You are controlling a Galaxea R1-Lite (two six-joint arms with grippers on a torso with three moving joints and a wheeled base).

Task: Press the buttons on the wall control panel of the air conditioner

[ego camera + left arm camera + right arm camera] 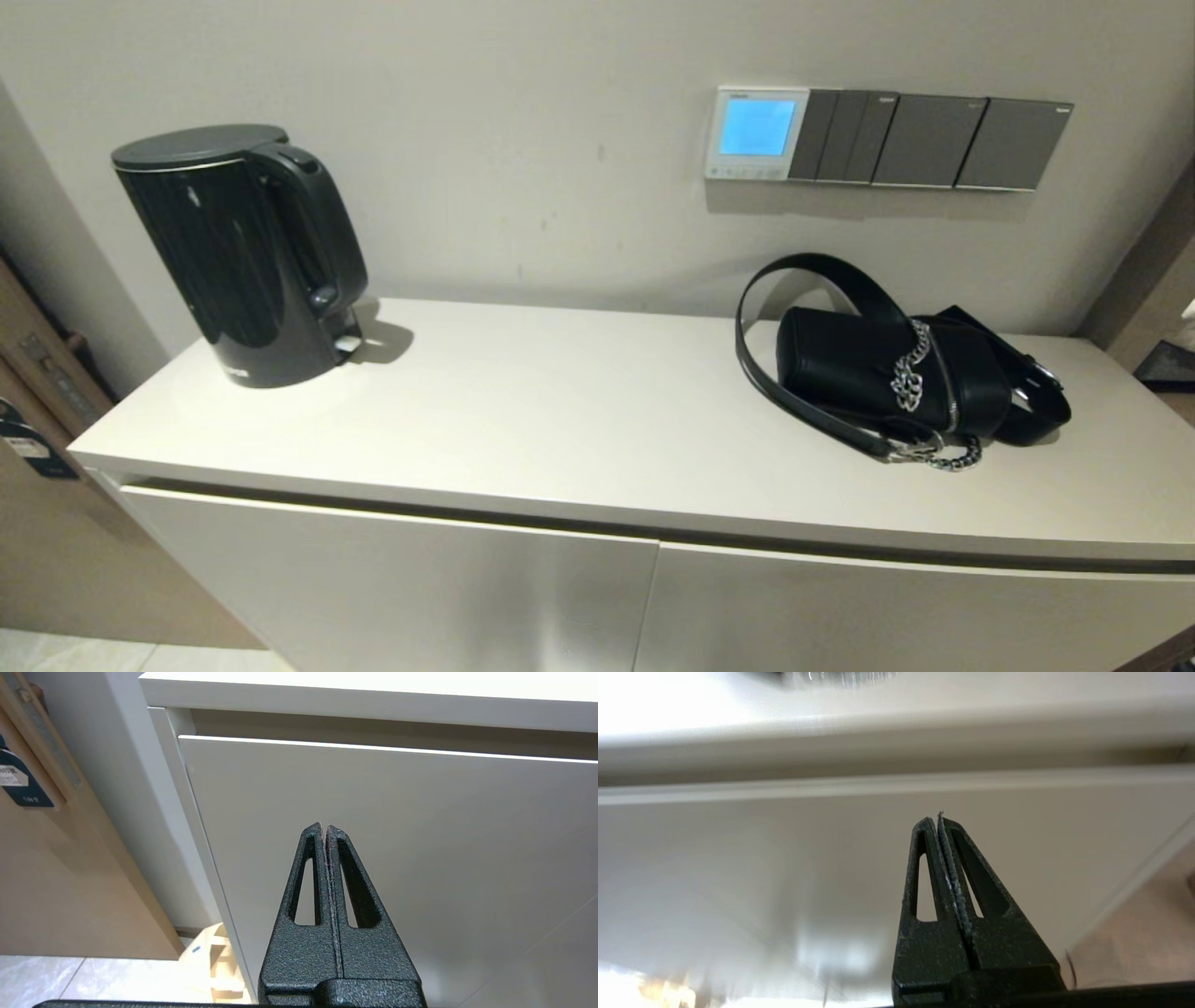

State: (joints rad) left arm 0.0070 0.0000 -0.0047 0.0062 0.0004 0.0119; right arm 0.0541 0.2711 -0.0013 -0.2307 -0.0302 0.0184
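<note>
**Both tools low, panel untouched**

Head view: the air conditioner's wall control panel [754, 133] glows blue above the counter [579, 420], its buttons [747, 172] along the bottom strip (handbag [896, 378] below, kettle [238, 252] far left).

Left wrist view: left tool [324, 828] pressed together, facing the cabinet door [420, 835], probably parked.

Right wrist view: right tool [938, 820] likewise closed, suiting fingertip pressing.

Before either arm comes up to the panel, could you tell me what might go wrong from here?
1. The buttons are tiny and sit right beside the grey switch plates; a slightly off press could hit a switch instead.
2. The handbag, its strap looped upward, lies below the panel; a rising arm might snag it.
3. The left gripper and right gripper, both shut, are low before the cabinet doors and could clip the countertop edge.
</note>
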